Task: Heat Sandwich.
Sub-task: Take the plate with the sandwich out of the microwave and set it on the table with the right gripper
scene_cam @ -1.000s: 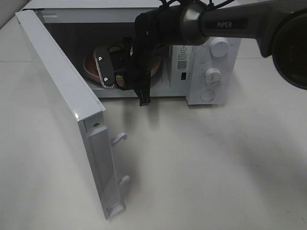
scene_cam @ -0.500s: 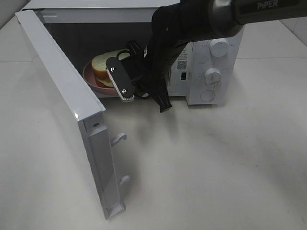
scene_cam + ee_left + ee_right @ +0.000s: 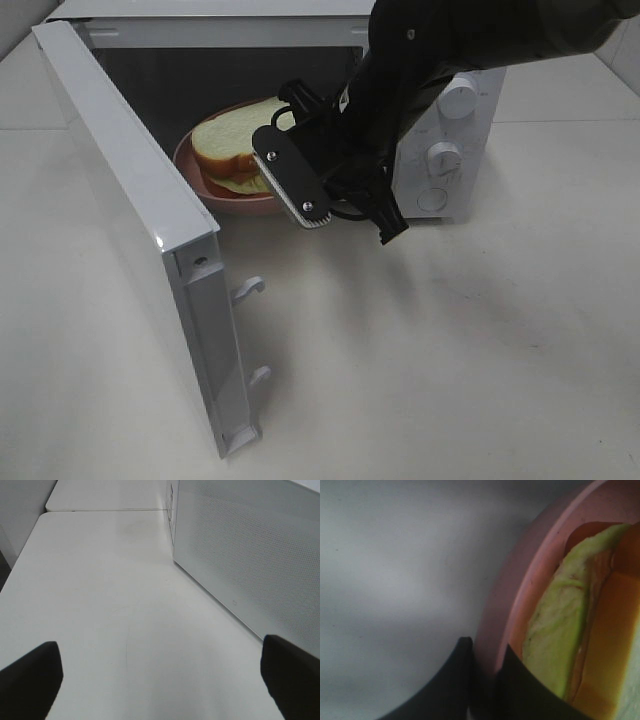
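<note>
high camera looking down at microwave [image 3: 440,130], right wrist close on plate [image 3: 540,565], left wrist faces table [image 3: 100,605]

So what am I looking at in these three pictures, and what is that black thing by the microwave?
It is a two-armed robot. The overhead picture shows its black right arm, ending in the right gripper, a two-fingered clamp, at the open microwave. The clamp is shut on the rim of the pink plate, which carries the sandwich. The other two pictures come from cameras on the wrists. The right one sees the plate rim pinched between its dark fingers. The left one sees bare table beside the microwave's wall; the left gripper is open and empty.
</note>
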`<state>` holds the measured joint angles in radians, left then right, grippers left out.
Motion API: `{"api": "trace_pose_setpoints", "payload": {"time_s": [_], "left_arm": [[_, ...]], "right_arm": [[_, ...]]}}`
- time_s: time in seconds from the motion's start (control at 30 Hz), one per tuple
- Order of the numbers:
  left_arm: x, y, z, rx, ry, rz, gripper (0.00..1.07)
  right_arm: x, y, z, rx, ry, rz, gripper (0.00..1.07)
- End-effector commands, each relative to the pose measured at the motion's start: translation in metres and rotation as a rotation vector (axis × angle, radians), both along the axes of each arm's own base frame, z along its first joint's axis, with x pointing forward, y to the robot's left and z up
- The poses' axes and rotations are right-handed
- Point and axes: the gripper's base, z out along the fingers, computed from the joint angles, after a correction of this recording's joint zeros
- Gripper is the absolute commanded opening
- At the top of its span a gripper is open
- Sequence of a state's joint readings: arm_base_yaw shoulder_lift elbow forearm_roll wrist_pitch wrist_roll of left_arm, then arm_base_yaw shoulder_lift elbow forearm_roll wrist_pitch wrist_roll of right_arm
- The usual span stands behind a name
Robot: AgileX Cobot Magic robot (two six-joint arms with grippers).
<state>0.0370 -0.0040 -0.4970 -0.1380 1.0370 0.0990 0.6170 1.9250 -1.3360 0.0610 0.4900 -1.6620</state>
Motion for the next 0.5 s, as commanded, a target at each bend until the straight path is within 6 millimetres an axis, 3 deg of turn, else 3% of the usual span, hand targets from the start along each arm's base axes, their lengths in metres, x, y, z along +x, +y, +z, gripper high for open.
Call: {"api": "trace_pose_setpoints", "payload": {"time_s": [0.03,0.5], "left_arm": [[-0.003,0.0,0.0,-0.003,-0.022,0.004,1.03],[-0.003,0.0,0.0,-0.003,-0.022,0.004,1.03]], "right_arm": [[-0.01,-0.003,0.014,0.057,-0.046,0.022,0.0],[-0.048,-0.028,0.027,0.089,-0.036,0.008,0.0]]}}
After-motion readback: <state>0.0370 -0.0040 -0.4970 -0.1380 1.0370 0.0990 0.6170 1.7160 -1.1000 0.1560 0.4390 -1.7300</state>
